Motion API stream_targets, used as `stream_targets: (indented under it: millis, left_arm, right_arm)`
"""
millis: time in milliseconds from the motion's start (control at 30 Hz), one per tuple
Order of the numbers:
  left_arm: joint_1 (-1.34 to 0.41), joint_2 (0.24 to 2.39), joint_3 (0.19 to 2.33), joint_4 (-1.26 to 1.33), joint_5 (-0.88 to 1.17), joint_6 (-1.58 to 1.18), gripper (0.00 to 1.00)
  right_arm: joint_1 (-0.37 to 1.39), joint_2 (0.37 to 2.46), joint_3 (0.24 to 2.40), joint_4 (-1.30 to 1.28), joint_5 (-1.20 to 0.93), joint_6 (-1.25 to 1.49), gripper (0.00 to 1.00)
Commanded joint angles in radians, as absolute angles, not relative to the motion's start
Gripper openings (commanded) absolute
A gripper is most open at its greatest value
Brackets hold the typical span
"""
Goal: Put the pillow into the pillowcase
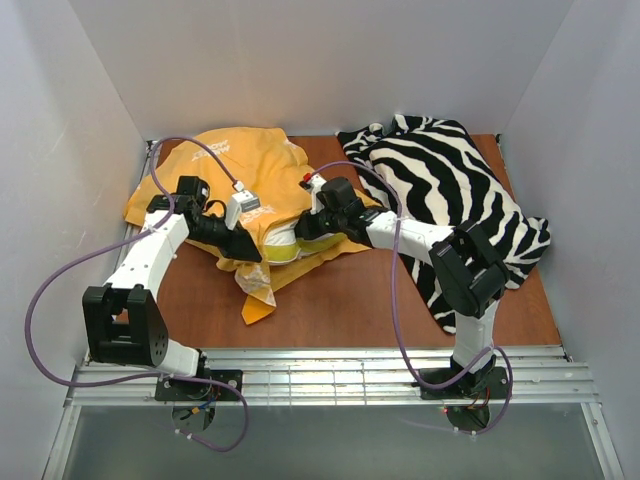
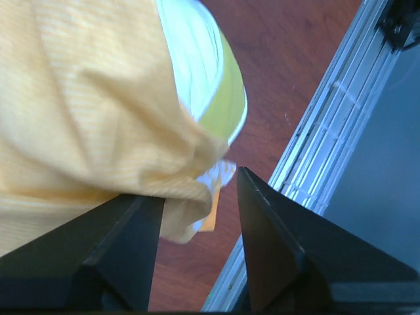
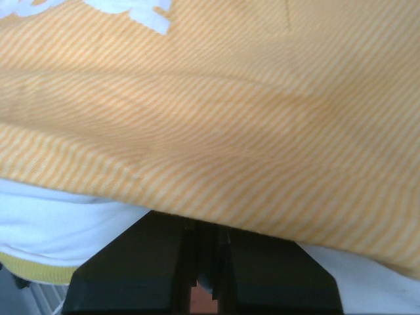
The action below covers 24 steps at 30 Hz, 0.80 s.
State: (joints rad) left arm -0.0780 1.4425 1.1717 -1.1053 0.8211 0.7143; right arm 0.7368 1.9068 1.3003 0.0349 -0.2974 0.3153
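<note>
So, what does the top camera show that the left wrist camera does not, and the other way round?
Only the top view: the zebra-striped cloth at the right, both arms whole, and the right hand at the opening of the pillowcase. Only the left wrist view: the left hand close up, its fingers apart, the orange hem lying against one finger. Both: the pillowcase, the pillow with its yellow-green band sticking out, the brown table and the metal rail at its near edge.

Both the left arm [image 1: 150, 255] and right arm [image 1: 415, 235] have white links, black joint housings and looping purple cables [image 1: 60, 275]. The left gripper [image 2: 197, 187] has black, wedge-shaped, seemingly plastic fingers.
</note>
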Motion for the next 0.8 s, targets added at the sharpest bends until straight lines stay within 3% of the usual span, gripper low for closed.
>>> stream_targets:
  millis: [0,33,67,167,300,667,767]
  left_arm:
    - [-0.081,1.384,1.201,-1.019,0.873,0.612,0.44]
    - [-0.081,1.346,1.213,-1.003,0.85,0.598,0.65]
    - [-0.084,1.31,1.218,-0.947,0.847,0.594,0.73]
    - [-0.179,1.171,1.177,-0.838,0.719,0.635,0.8]
    - [-0.325,1.054,1.013,-0.658,0.479,0.751,0.81]
    - [-0.512,1.14,0.712,-0.278,0.068,1.073,0.79]
    - [-0.514,1.166,0.69,-0.278,0.012,1.085,0.49]
  right_arm:
    - [0.782,1.907,1.38,0.163,-0.39,0.385,0.01]
    - [0.781,1.902,1.379,0.163,-0.382,0.385,0.01]
    - [0.781,1.899,1.381,0.161,-0.371,0.379,0.01]
    - [0.773,1.896,1.378,0.164,-0.394,0.37,0.01]
    - [0.773,1.905,1.368,0.163,-0.449,0.353,0.01]
    - [0.77,1.85,1.316,0.166,-0.517,0.334,0.01]
    - [0.756,1.822,1.293,0.166,-0.543,0.336,0.01]
